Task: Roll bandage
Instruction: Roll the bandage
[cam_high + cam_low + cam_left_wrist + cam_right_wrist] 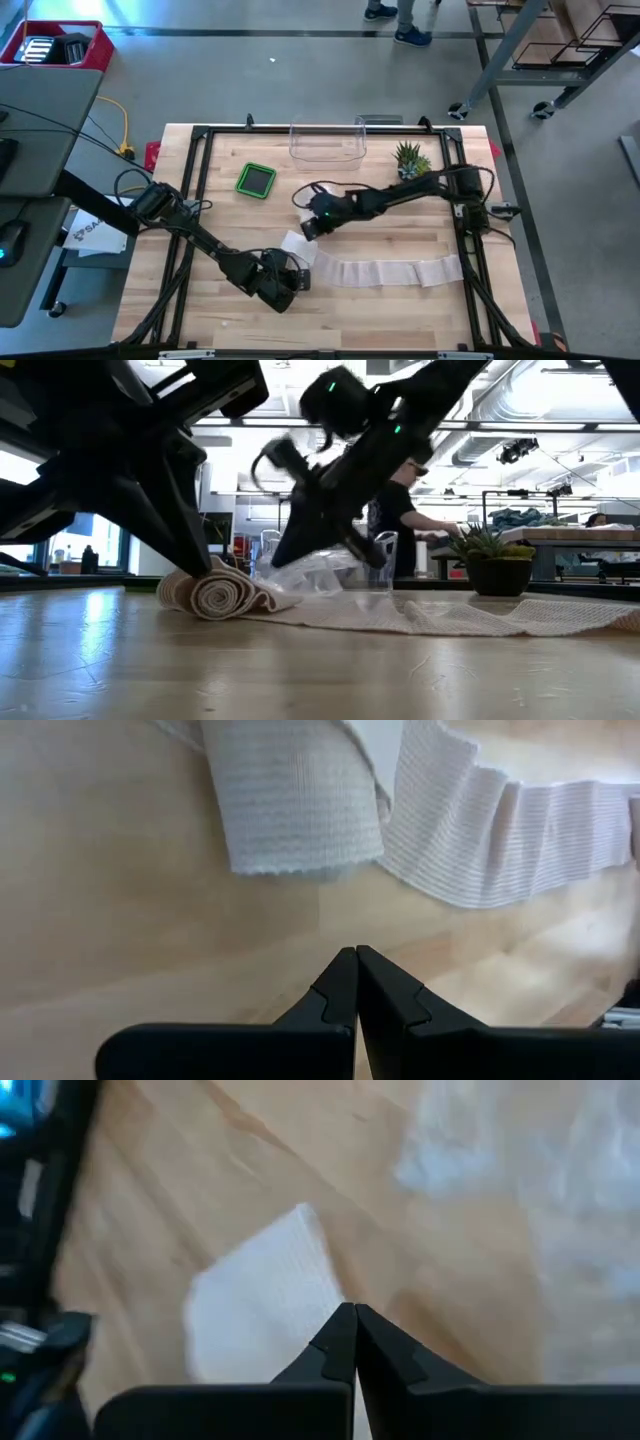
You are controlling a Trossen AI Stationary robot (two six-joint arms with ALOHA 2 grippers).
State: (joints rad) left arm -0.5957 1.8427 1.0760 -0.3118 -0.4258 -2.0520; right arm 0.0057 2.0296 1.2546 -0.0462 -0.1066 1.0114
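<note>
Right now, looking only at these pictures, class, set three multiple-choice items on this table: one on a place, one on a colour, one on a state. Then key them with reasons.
1. Where does the rolled end of the bandage lie?
A. by the left gripper
B. inside the clear plastic container
C. beside the potted plant

2. What colour is the small square tray?
A. red
B. green
C. blue

3. How do the right gripper's fingers stand?
A. wide open
B. shut, holding nothing
C. shut on the plant

Answers: 1 A, the low view shows the coil beside that arm; 2 B, its rim is green in the high view; 3 B, the tips meet in the right wrist view.
</note>
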